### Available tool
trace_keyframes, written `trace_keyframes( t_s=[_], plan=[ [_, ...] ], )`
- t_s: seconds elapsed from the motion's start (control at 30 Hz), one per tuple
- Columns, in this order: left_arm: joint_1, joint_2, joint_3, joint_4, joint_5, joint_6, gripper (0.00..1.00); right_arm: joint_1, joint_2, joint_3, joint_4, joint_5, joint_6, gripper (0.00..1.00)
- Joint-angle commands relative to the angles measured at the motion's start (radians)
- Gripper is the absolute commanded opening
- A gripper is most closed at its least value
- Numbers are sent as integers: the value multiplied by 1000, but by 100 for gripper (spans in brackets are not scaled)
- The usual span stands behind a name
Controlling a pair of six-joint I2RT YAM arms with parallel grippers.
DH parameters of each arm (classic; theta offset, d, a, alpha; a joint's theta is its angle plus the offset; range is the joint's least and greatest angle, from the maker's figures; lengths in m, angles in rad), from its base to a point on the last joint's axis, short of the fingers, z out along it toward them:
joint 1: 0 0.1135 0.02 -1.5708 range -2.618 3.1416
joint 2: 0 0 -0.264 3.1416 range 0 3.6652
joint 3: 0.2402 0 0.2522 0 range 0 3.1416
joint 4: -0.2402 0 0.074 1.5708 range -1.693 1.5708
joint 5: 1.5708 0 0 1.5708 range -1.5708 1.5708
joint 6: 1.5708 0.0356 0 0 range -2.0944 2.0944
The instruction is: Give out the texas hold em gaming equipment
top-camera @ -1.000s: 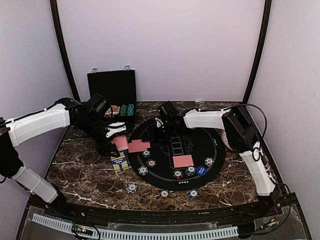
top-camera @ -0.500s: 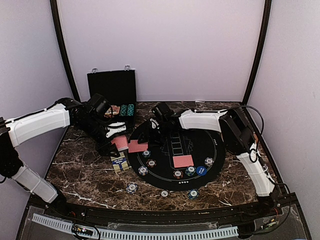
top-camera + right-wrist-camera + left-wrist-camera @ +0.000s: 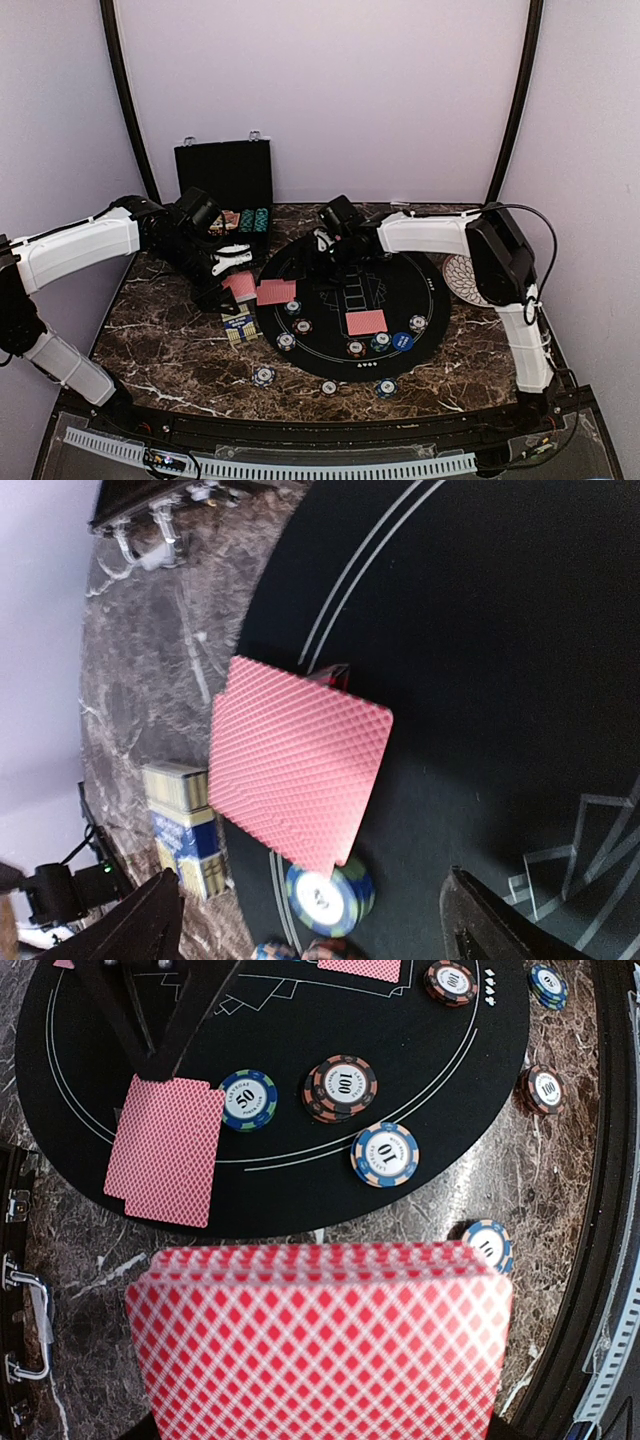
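Note:
My left gripper (image 3: 232, 282) is shut on a deck of red-backed cards (image 3: 320, 1345) and holds it above the marble by the mat's left edge; the deck hides its fingers. My right gripper (image 3: 318, 262) is open and empty, hovering over the mat just right of a small pile of red-backed cards (image 3: 277, 291) that lies on the mat's left rim. The same pile shows in the right wrist view (image 3: 295, 760) and in the left wrist view (image 3: 165, 1150). A second pile of cards (image 3: 366, 322) lies mid-mat. Striped chips (image 3: 293, 307) and a blue marker disc (image 3: 402, 341) lie around it.
A black round mat (image 3: 440, 300) covers the table's middle. An open black case (image 3: 225, 185) stands at the back left, a blue card box (image 3: 238, 325) lies left of the mat, and a white patterned plate (image 3: 465, 278) lies at the right. More chips (image 3: 264, 376) lie near the front edge.
My right gripper reached left toward the card pile at the mat's rim, then drew back to the right and its elbow swung right, uncovering the plate. The left arm has not moved.

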Motion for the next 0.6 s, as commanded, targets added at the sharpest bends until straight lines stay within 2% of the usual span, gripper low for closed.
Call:
trace_keyframes(
  t_s=[0.0, 0.27, 0.4, 0.57],
  plan=[
    [0, -32, 18, -21, 27, 2, 0, -6, -186, -152, 168, -37, 40, 91],
    [0, -27, 17, -12, 15, -1, 0, 63, -349, -476, 607, -196, 251, 89],
    [0, -22, 22, -11, 21, -6, 0, 108, -353, -538, 770, -230, 344, 85],
    [0, -15, 30, -14, 19, -5, 0, 154, -318, -518, 822, -246, 372, 84]
  ],
)
